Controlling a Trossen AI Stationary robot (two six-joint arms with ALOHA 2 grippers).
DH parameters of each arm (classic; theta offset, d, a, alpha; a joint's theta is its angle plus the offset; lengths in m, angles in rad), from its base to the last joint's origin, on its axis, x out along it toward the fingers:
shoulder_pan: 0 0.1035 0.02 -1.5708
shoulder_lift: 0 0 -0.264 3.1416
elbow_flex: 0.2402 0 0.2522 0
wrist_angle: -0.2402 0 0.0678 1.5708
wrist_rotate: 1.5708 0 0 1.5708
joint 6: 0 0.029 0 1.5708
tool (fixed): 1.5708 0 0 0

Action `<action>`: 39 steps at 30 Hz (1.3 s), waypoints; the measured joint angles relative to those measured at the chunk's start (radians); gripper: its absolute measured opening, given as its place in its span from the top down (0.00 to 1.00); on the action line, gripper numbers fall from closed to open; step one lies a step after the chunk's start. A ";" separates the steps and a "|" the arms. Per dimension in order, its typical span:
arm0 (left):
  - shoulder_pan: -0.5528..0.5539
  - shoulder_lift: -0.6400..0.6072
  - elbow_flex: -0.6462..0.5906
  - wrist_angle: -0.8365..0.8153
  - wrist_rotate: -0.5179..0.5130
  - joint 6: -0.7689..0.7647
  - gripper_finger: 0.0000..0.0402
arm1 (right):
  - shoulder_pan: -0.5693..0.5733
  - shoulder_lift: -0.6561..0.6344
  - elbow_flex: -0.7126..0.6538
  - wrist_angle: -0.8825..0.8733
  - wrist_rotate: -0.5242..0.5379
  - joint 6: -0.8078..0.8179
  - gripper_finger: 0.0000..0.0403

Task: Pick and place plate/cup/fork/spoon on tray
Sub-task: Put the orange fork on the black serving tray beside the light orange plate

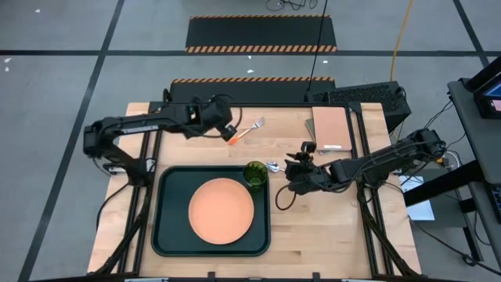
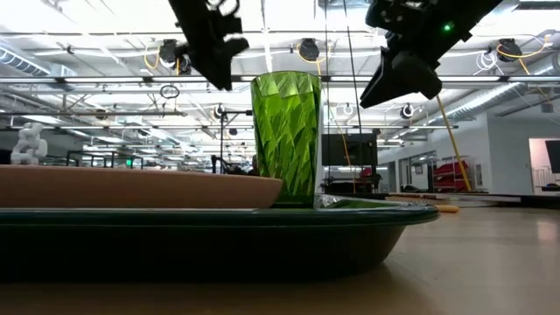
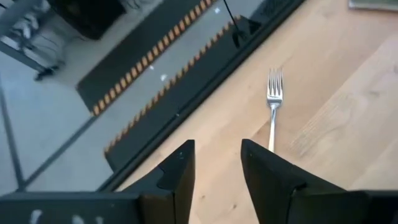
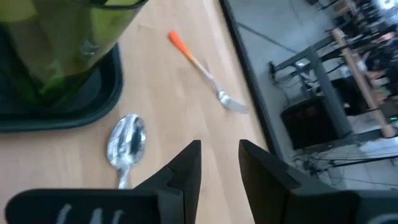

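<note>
The dark green tray (image 1: 168, 235) lies on the near middle of the table. The salmon-orange plate (image 1: 221, 210) lies flat in it. The green cup (image 1: 255, 174) stands upright in the tray's far right corner and also shows in the low view (image 2: 286, 136). The fork (image 1: 250, 128) lies on the table beyond the tray, its red-orange handle toward the tray. My left gripper (image 3: 217, 163) is open above the fork's handle end; the tines (image 3: 274, 87) show ahead of it. The spoon's silver bowl (image 4: 126, 142) lies on the table just right of the tray. My right gripper (image 4: 219, 158) is open above the spoon, whose handle is hidden.
A tan pad (image 1: 332, 128) lies at the table's far right. Bare wood lies to the right of the tray and in front of my right arm. The table's far edge is just past the fork, with striped floor mats beyond it.
</note>
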 joint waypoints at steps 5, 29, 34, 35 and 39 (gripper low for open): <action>0.096 0.064 0.000 0.069 0.181 0.067 0.55 | 0.000 0.000 0.000 -0.026 -0.026 0.019 0.75; 0.135 0.467 0.000 0.325 0.359 0.188 0.46 | 0.000 0.000 -0.064 -0.026 -0.106 0.145 0.75; 0.163 0.471 0.000 0.316 0.397 0.201 0.42 | -0.006 0.000 -0.103 -0.001 -0.106 0.146 0.75; 0.167 0.471 0.000 0.318 0.398 0.202 0.42 | -0.008 0.000 -0.105 0.001 -0.106 0.146 0.75; 0.168 0.488 0.000 0.338 0.397 0.216 0.41 | -0.019 0.000 -0.108 0.007 -0.106 0.147 0.75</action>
